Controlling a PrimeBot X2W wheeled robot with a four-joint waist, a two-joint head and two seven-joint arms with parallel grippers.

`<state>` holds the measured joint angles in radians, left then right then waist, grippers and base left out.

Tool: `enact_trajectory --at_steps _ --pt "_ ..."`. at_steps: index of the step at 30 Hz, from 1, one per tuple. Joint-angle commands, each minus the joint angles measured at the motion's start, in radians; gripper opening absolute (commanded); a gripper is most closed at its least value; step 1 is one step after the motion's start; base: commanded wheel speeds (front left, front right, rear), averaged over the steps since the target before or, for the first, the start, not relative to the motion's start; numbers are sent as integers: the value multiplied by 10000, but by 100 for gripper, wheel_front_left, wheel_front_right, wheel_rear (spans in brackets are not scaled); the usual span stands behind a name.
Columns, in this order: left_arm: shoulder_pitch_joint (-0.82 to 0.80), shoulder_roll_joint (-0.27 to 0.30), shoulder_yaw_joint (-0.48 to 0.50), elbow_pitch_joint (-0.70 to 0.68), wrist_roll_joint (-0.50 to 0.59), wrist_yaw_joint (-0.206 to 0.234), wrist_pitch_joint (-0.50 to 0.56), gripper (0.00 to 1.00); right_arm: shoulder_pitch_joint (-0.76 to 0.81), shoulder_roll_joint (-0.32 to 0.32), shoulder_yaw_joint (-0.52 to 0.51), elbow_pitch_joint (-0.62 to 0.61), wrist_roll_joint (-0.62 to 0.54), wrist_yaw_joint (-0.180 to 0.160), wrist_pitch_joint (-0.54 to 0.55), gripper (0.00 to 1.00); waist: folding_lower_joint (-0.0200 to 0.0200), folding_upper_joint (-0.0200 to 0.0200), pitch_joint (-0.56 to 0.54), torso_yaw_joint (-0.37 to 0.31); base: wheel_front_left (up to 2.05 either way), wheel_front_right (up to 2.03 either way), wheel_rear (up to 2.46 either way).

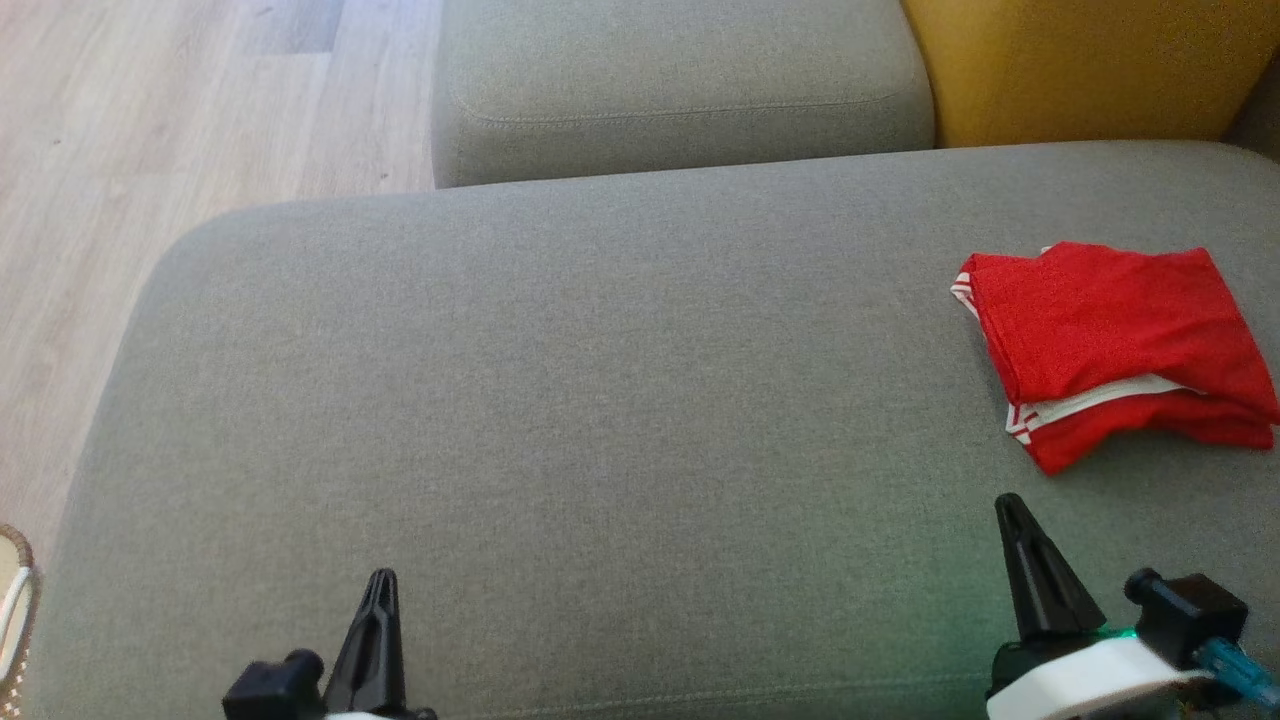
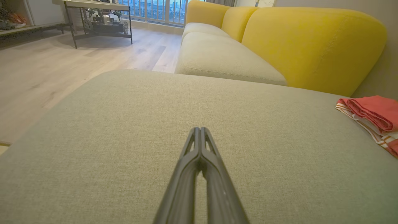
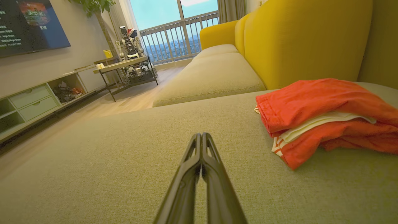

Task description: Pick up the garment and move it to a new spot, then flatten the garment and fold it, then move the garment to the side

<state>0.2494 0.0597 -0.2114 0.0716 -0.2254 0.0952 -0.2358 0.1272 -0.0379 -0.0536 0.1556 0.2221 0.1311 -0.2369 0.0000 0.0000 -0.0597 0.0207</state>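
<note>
The red garment (image 2: pixel 373 113) runs off the left wrist view's right edge, its far end unseen. Writing on the television (image 3: pixel 31 25) is too small to read. Too little of the woven thing (image 1: pixel 22 548) at the head view's left edge shows to name it.

No legible text; white lettering on the wall screen (image 3: pixel 31 28) too blurred.

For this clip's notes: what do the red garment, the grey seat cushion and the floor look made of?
Red garment: soft matte cloth, likely a cotton knit; it folds limply, white striped trim. Grey seat cushion: matte woven upholstery; the weave shows. Floor: pale planks with grain and joints, low sheen; wood or laminate, can't tell.
</note>
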Motion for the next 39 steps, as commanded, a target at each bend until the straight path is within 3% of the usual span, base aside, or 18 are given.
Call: enact_trajectory --at_steps 1,39 --pt "-410 44 117 -277 -312 -95 45 0 -399 -54 -22 -304 339 0 69 0 0 0 10 -2 0 0 0" --pt "-1439 222 802 431 -4854 -810 899 0 -1015 -125 -142 78 4678 -1 1105 0 0 0 204 -66 0 0 0"
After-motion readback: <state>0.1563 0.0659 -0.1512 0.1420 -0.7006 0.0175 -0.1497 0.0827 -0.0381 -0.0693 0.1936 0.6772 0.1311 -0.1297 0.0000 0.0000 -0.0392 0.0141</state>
